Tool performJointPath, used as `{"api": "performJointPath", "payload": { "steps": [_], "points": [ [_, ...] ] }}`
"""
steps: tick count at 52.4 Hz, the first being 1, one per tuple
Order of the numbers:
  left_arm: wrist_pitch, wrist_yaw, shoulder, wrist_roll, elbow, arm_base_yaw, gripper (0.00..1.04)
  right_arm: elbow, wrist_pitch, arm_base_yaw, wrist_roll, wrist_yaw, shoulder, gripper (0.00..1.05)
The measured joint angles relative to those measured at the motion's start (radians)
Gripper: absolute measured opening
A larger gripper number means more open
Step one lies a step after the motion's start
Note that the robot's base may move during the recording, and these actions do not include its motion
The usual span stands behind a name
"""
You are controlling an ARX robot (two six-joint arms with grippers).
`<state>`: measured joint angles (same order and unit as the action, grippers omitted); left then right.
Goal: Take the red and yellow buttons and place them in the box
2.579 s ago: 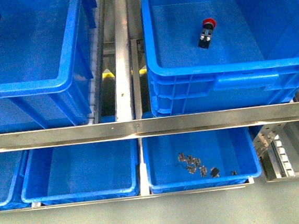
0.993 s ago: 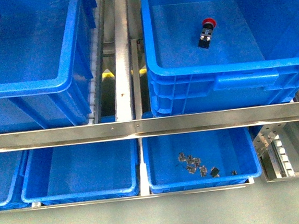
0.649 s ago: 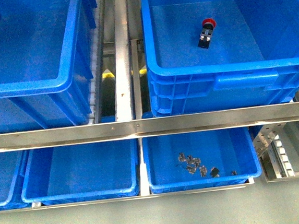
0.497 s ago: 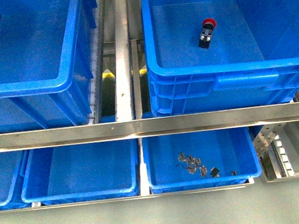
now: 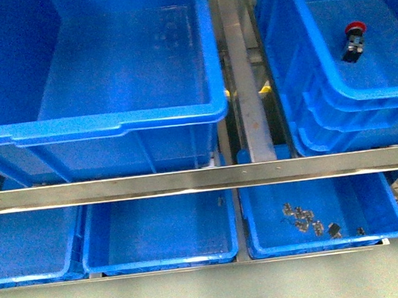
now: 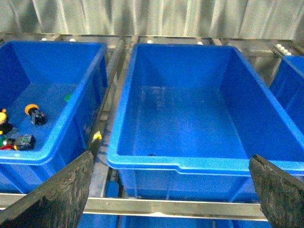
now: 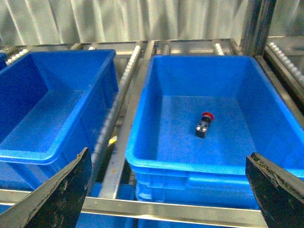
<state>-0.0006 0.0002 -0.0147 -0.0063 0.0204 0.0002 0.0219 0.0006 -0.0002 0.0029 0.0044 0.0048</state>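
Racking of bright steel (image 5: 188, 180) runs under everything. Left gripper (image 6: 172, 156) hangs with its dark, rough-faced fingers (image 6: 57, 194) spread wide and nothing between them, facing the near rim of a large blue plastic crate (image 6: 142, 164), empty but for a small dark item at its near wall. The neighbouring blue crate (image 6: 47, 156) just beside it holds a small cluster of push-button switches. One is an orange-capped button (image 6: 32, 110) on a black body; the others sit at the picture's edge, too cut off to sort by colour.

Right gripper (image 7: 167, 156) is parted just as widely and holds nothing. It faces the large deep blue box (image 7: 190, 168) with a thick rolled rim, standing beside another of its kind. A red mushroom-capped button (image 7: 204, 124) on a black and grey block lies on its side on that box's floor — near the middle, apart from every wall.

On the lower shelf, a shallow blue tray (image 5: 319, 246) holds a scatter of small grey metal parts (image 5: 303, 220).
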Motion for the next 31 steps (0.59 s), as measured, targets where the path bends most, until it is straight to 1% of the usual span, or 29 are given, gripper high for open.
{"api": "performJointPath", "payload": {
  "steps": [31],
  "points": [
    [0.000, 0.000, 0.000, 0.000, 0.000, 0.000, 0.97, 0.000, -0.002, 0.000, 0.000, -0.004, -0.003, 0.98]
  ]
}}
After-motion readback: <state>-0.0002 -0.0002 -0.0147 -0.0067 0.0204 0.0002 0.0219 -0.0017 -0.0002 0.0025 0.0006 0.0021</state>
